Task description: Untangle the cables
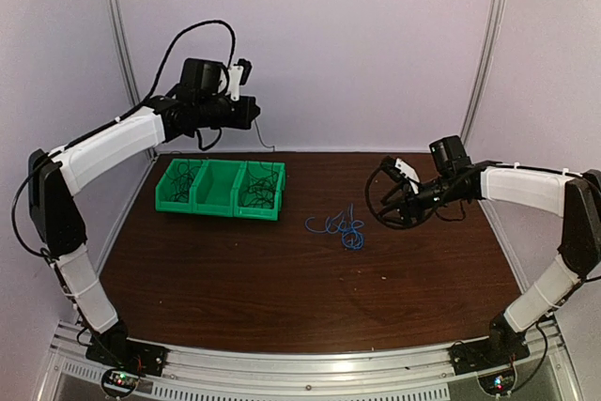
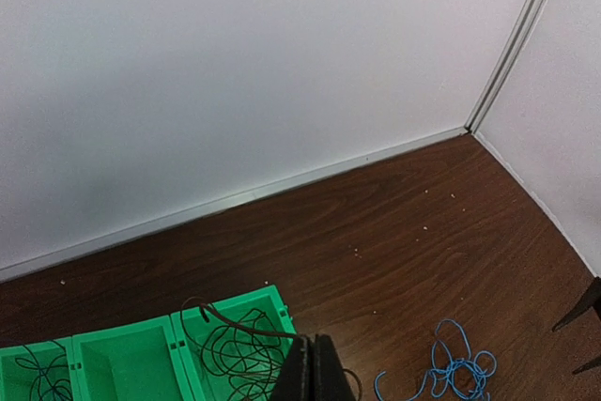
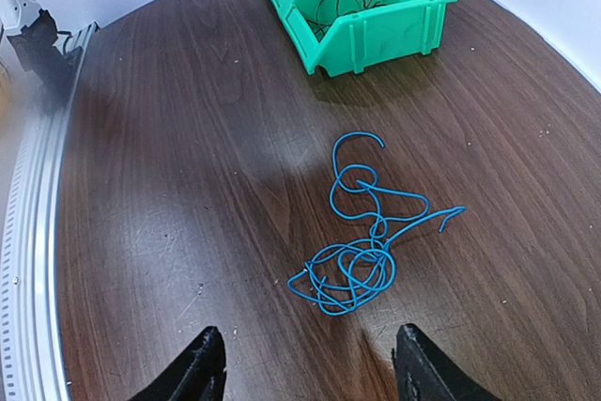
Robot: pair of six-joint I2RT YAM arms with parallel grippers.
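A tangled blue cable [image 1: 343,228] lies on the brown table; it also shows in the right wrist view [image 3: 362,232] and the left wrist view [image 2: 455,368]. My right gripper [image 1: 387,202] hangs just right of it, open and empty, its jaws wide apart [image 3: 310,349]. A green three-compartment bin [image 1: 216,206] holds thin dark cables [image 1: 261,185]. My left gripper [image 1: 254,112] is raised high above the bin's right end. Its jaws [image 2: 313,340] are shut on a dark cable [image 2: 235,326] that runs up from the right compartment.
The bin [image 3: 376,39] stands at the table's back left, its rim [image 2: 122,331] below the left gripper. White walls close the back and sides. A metal rail [image 1: 300,363] runs along the near edge.
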